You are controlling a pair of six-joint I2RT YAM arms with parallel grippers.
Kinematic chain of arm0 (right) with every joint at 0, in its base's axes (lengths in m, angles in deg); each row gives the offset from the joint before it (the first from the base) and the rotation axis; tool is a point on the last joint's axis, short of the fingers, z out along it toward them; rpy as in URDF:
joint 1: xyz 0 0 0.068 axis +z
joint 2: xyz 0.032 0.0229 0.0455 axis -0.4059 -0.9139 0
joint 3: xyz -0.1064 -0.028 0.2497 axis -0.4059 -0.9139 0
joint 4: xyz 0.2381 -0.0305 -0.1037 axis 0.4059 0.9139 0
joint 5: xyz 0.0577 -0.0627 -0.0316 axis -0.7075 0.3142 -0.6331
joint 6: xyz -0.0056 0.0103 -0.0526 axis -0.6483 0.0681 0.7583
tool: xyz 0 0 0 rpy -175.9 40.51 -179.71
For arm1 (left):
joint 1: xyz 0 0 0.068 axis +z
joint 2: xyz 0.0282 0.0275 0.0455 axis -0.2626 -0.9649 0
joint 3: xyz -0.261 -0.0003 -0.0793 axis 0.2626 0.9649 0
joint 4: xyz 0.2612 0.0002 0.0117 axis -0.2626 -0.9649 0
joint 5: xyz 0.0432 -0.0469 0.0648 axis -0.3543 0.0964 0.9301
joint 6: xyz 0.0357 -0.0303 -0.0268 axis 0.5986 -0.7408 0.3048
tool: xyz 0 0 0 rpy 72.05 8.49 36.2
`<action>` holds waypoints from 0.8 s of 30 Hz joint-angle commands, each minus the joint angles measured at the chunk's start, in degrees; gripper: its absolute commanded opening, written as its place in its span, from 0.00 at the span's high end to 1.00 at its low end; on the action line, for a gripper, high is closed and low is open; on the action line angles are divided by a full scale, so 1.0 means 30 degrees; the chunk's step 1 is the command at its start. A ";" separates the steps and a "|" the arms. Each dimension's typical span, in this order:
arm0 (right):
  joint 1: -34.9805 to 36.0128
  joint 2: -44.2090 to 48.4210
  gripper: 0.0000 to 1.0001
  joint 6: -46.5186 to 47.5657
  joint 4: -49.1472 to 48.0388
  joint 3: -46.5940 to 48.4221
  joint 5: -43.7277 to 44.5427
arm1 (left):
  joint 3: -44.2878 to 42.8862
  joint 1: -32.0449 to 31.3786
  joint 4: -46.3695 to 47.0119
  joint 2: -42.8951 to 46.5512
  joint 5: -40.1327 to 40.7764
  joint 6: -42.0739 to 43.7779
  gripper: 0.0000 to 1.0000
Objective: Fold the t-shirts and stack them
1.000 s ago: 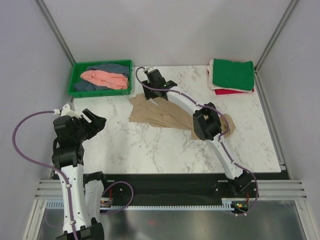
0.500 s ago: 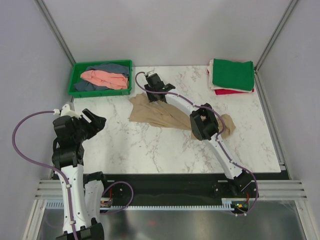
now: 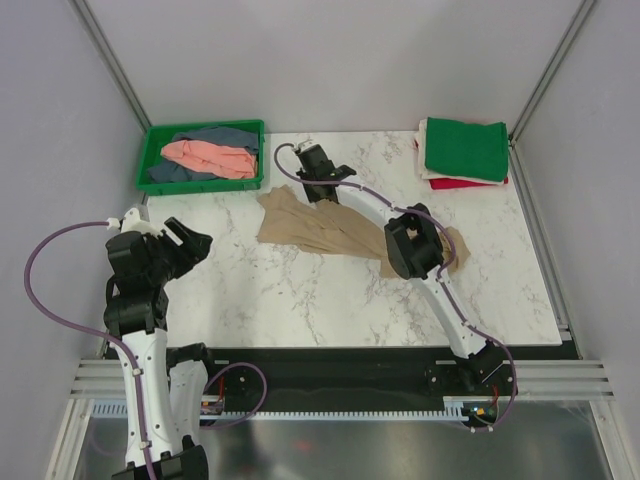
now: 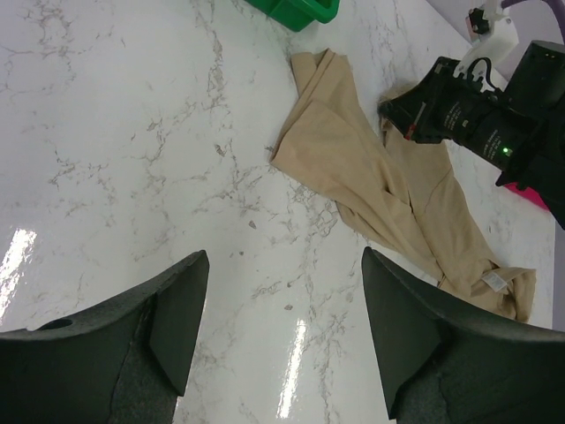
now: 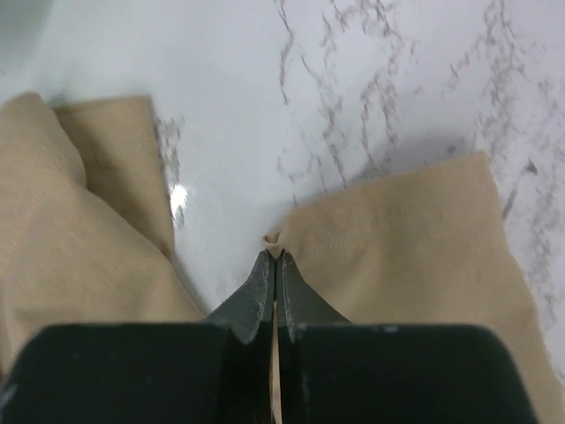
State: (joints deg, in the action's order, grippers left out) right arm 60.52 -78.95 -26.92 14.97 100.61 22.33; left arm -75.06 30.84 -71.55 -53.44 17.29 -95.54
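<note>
A white marble table (image 3: 250,300) stands between grey walls. The tan garment (image 3: 320,232) lies rumpled on it, trailing back from the right gripper (image 5: 274,258), which is clenched on a pinch of the garment's far edge, probably to pull it flat. Its arm stretches long and low across the table. The left gripper (image 4: 282,256), spread and empty, hovers well off to its left.

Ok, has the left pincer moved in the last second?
No. The left pincer holds the same spot below the green tray, jaws open.
</note>
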 commanded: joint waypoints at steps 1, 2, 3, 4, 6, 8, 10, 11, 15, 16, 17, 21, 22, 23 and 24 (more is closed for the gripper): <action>-0.0035 0.3985 1.00 0.1632 0.0389 -0.0762 0.0202 | 0.0142 -0.0049 0.0602 0.0035 -0.0063 0.0520 0.23; 0.0111 0.5009 1.00 0.1927 0.0389 -0.0967 0.0198 | 0.0141 -0.0049 0.0602 0.0035 -0.0004 0.0520 0.23; 0.0286 0.7166 1.00 0.2249 0.0418 -0.1317 0.0111 | 0.0141 -0.0020 0.0602 0.0006 0.0025 0.0520 0.23; 0.0520 0.8348 1.00 0.2571 0.0448 -0.1495 0.0082 | 0.0170 -0.0020 0.0602 -0.0023 0.0055 0.0520 0.23; 0.1657 1.1851 1.00 0.3967 0.0565 -0.1933 0.0546 | 0.0141 -0.0020 0.0602 -0.0023 0.0084 0.0549 0.23; 0.3410 1.4295 1.00 0.5058 0.0594 -0.2518 0.1220 | 0.0112 -0.0020 0.0602 -0.0081 0.0113 0.0579 0.23; 0.4618 1.8161 1.00 0.6292 0.0449 -0.4301 0.2942 | 0.0112 0.0009 0.0573 -0.0081 0.0172 0.0608 0.23; 0.5291 1.9508 1.00 0.6324 0.0303 -0.5237 0.3619 | 0.0054 0.0009 0.0543 -0.0082 0.0143 0.0637 0.23; 0.5328 2.8341 1.00 0.5594 -0.1858 -1.3858 0.7220 | -0.0005 -0.0049 0.0514 0.0122 0.0143 0.0667 0.23; 0.5356 2.9587 1.00 0.5360 -0.2069 -1.5194 0.8158 | 0.0024 -0.0020 0.0456 0.0181 0.0201 0.0667 0.23; 0.5327 3.0673 1.00 0.5126 -0.2101 -1.6367 0.9704 | -0.0005 -0.0020 0.0455 0.0269 0.0230 0.0667 0.23; 0.5327 3.6029 1.00 0.3603 -0.1926 -2.2570 1.1917 | -0.0063 -0.0020 0.0251 0.0445 0.0640 0.0462 0.23; 0.5327 3.6712 1.00 0.3194 -0.1896 -2.3518 1.2004 | -0.0122 -0.0049 0.0134 0.0475 0.0728 0.0346 0.23; 0.5327 3.7270 1.00 0.2262 -0.1867 -2.4369 1.2121 | -0.0180 -0.0078 0.0133 0.0562 0.0729 0.0257 0.23; 0.5327 3.7856 1.00 0.1730 -0.1692 -2.5856 1.1832 | -0.0210 -0.0079 0.0104 0.0592 0.0700 0.0170 0.24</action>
State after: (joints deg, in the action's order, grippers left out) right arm 76.28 35.48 -15.92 4.04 33.73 53.89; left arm -75.06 30.84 -71.64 -52.32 18.39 -95.56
